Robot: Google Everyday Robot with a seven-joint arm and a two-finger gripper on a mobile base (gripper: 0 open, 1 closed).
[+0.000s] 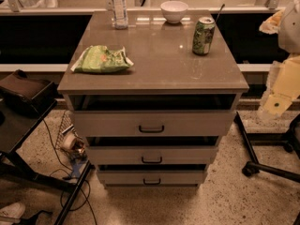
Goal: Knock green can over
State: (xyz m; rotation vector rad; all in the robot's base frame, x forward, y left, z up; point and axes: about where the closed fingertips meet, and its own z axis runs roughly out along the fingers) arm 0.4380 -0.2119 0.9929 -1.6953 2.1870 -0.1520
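The gripper [276, 103] hangs at 3 o'clock in the camera view, a pale yellowish shape off the right edge of the worktop [159, 71] and higher than its surface. It touches nothing that I can see. Whether the jaws are released or clenched I cannot tell.

At 10 o'clock from the gripper, well apart from it, the green can [203, 35] stands upright on the worktop, near the right edge at about 2 o'clock on the surface. A white bowl [174, 11] sits at 12 o'clock by the back edge, near the can but not touching it. A clear bottle [119, 8] stands upright at 11 o'clock. A flat green snack bag [101, 60] lies at 9 o'clock near the left edge.

Below the worktop, three drawers [151, 123] stand partly pulled out.
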